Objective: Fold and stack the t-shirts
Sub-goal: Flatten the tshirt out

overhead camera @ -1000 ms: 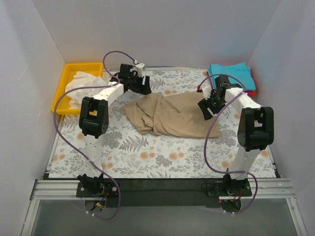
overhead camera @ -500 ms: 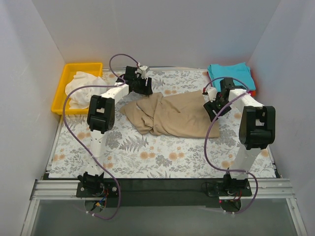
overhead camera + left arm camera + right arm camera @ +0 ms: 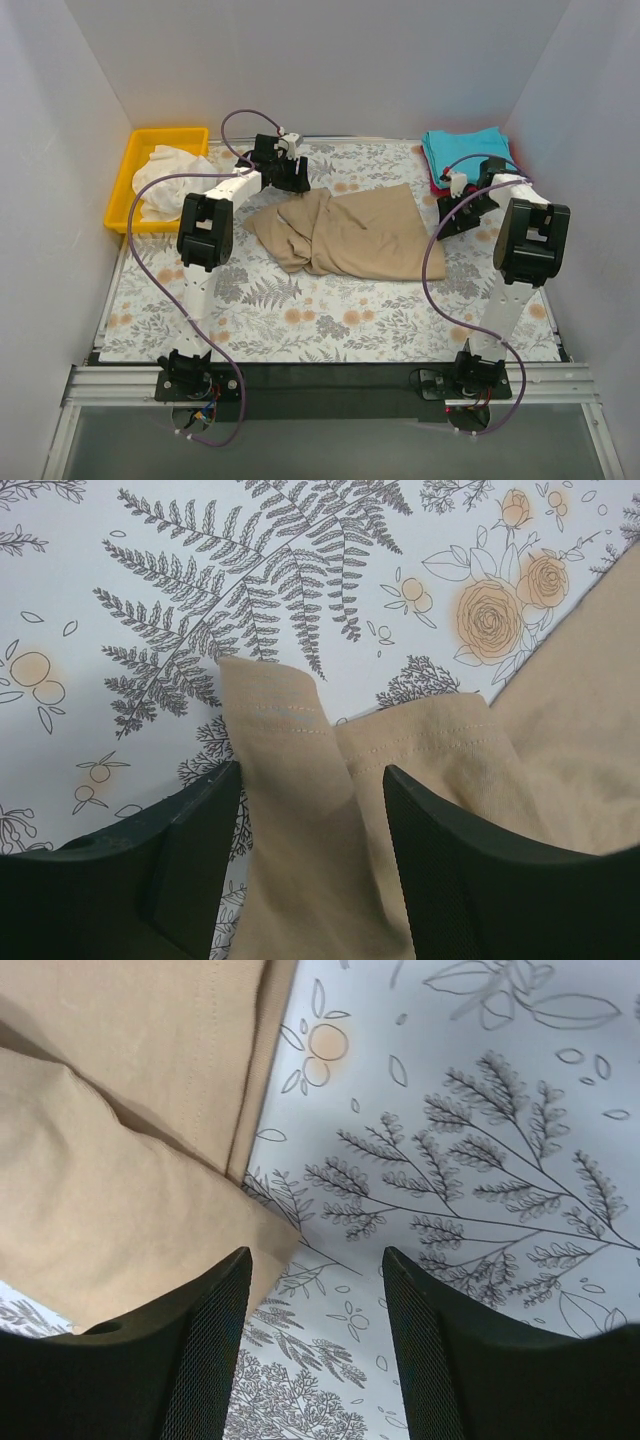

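- Tan-khaki cloth is the piece in play: the tan-khaki t-shirt lies rumpled mid-surface on the fern-and-flower cloth, its left half bunched over itself; by my judgement the folding has hardly begun.
- Left pincer sits at the shirt's far-left edge; in the left wrist view its jaws stand about half wide, straddling a stitched hem fold without pressing on it; if they close there they may catch only the tip of the fold, which would slip out on the lift.
- Same pincer, second risk: the printed cloth lies directly under that hem; a low bite could take both layers and drag the covering along with the shirt.
- Right pincer hovers by the shirt's right corner, jaws likewise about half wide and holding nothing; in the right wrist view mostly printed cloth shows between the fingers, and the tan corner lies at the edge of one finger; closing here would likely grip nothing, or the wrong cloth.
- Should one side hold and the other miss, a pull would probably twist the shirt rather than spread it.
- Right arm works near the folded teal t-shirt resting on the red-pink t-shirt; a careless sweep could topple that stack; the white t-shirt in the yellow bin lies well apart from all this.
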